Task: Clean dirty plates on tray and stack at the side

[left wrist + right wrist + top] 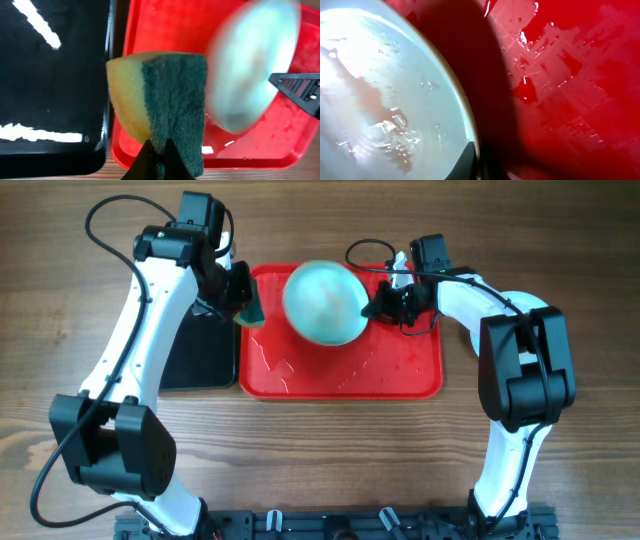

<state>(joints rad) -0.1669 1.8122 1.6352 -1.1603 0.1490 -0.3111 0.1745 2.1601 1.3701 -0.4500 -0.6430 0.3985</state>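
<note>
A pale blue plate (325, 302) is held tilted above the red tray (400, 375) by my right gripper (378, 304), which is shut on its right rim. In the right wrist view the plate (385, 95) shows a reddish-brown smear and water drops. My left gripper (240, 295) is shut on a yellow and green sponge (165, 105) at the tray's left edge, just left of the plate (250, 65). Another plate is in view at the right, under my right arm.
A black rectangular tray (200, 350) lies left of the red tray. The red tray's floor (570, 75) is wet. Wooden table surrounds both trays.
</note>
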